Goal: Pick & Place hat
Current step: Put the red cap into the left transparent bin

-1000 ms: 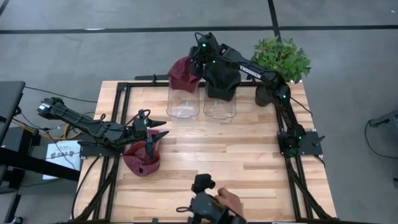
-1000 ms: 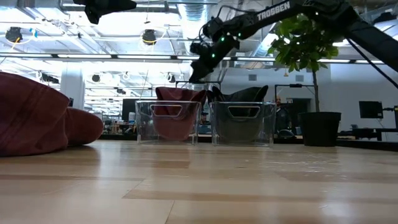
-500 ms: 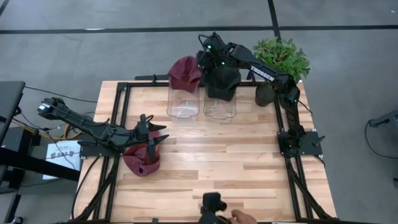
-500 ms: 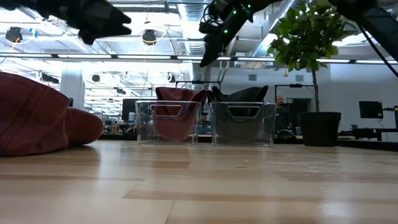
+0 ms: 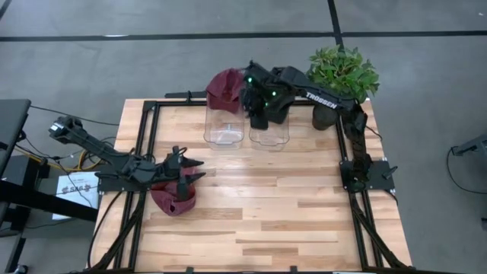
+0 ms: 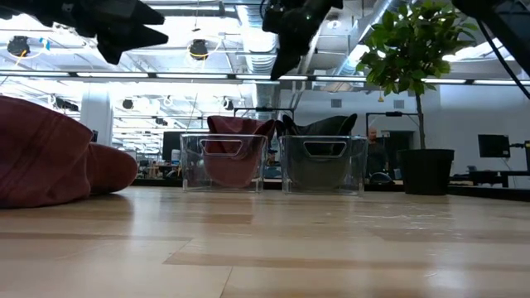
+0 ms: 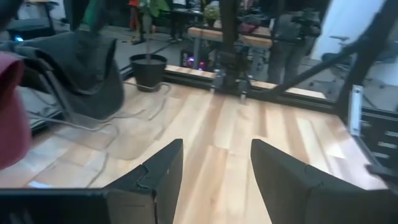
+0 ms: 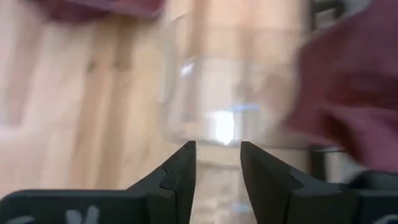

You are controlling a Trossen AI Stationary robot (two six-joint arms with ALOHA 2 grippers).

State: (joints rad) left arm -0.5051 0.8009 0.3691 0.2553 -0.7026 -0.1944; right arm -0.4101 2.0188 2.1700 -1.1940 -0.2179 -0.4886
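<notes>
A maroon hat [image 5: 173,195] lies on the table near its left edge; in the low view it fills the left side [image 6: 50,157]. My left gripper [image 5: 192,172] hovers open just above and beside it, fingers wide [image 7: 214,168], nothing between them. Two clear bins stand at the far edge: the left bin [image 5: 224,125] with a maroon hat [image 5: 225,89] draped over its far rim, the right bin [image 5: 269,131] with a dark hat [image 5: 278,105] in it. My right gripper [image 5: 257,120] hangs above the bins, tipped down, open and empty [image 8: 217,168].
A potted plant [image 5: 342,72] stands at the far right corner beside the right arm. Black frame rails [image 5: 148,137] run along the table's left and right sides. Bare wood [image 5: 289,198] stretches between the bins and the near edge.
My right gripper has drawn back from over the dark hat toward the near edge, rising and tipping its fingers down. My left gripper has sunk a little toward the maroon hat on the table. A person's hand with a device at the near edge has left the view.
</notes>
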